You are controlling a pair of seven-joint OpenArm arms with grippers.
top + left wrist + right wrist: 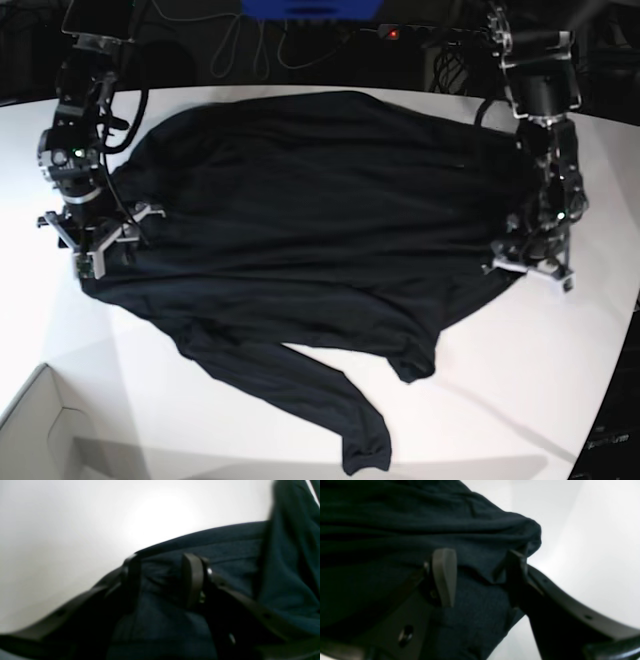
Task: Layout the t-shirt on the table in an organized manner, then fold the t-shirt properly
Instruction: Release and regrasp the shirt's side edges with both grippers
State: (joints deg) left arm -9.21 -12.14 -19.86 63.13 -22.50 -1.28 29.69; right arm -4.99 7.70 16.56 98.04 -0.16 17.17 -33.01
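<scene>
The black t-shirt (320, 210) lies spread across the white table (520, 400), with one long sleeve (300, 400) trailing toward the front edge. My left gripper (530, 262) sits at the shirt's left edge. In the left wrist view it (162, 580) is open, with shirt fabric (237, 562) lying between the jaws over the table (62, 530). My right gripper (95, 250) sits at the shirt's right edge. In the right wrist view it (480, 577) is open, with a bunched shirt edge (395, 517) between its jaws above the table (595, 542).
A white box corner (40, 430) sits at the front left. Cables and dark equipment (300, 30) line the back behind the table. The table's curved edge (625, 340) runs down the right side.
</scene>
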